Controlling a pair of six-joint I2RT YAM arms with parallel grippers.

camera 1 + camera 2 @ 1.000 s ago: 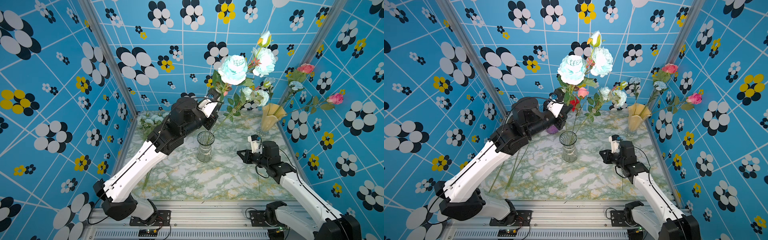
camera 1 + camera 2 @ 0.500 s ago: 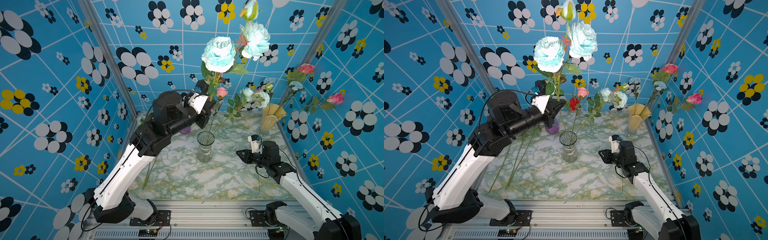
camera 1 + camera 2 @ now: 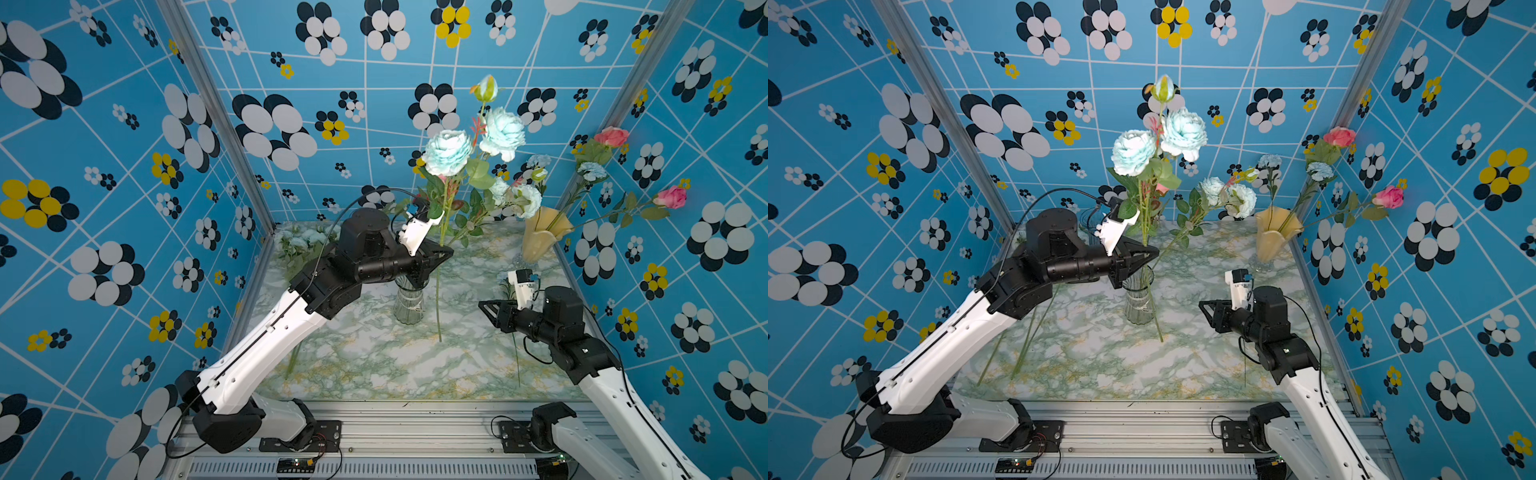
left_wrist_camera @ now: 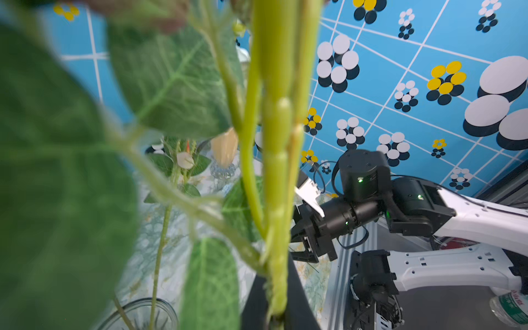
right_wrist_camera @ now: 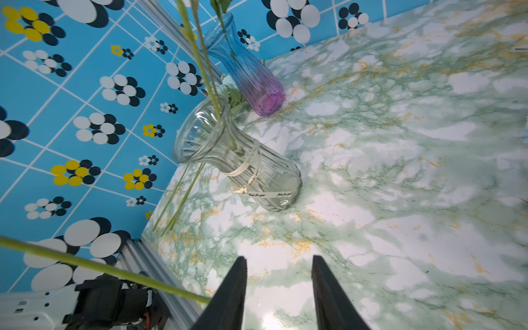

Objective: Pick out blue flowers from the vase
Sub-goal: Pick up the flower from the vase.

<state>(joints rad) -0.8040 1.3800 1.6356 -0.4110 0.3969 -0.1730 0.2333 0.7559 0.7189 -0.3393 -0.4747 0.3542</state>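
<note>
My left gripper (image 3: 446,253) (image 3: 1152,251) (image 4: 274,285) is shut on the green stem (image 4: 277,171) of the blue flowers. Their two large aqua blooms (image 3: 446,151) (image 3: 1133,151) stand high above it. The stem's lower end (image 3: 439,328) hangs outside the clear glass vase (image 3: 409,305) (image 3: 1139,305) (image 5: 243,168), to its right. Smaller blue flowers (image 3: 528,199) (image 3: 1241,199) lean right out of that vase, along with a red and a pink bud. My right gripper (image 3: 488,316) (image 3: 1207,316) (image 5: 278,258) is open and empty, well above the table to the right of the vase.
A yellow vase (image 3: 540,237) (image 3: 1275,237) at the back right holds pink roses (image 3: 611,135) and a small blue bloom (image 3: 592,170). A blue-purple vase (image 5: 248,77) stands behind the clear one. Loose flowers (image 3: 299,241) and stems (image 3: 1025,345) lie along the left wall. One stem (image 3: 517,361) lies by my right arm.
The left arm has swung right and down from its high point, carrying the blue blooms with it. The right gripper's jaws have opened wider.
</note>
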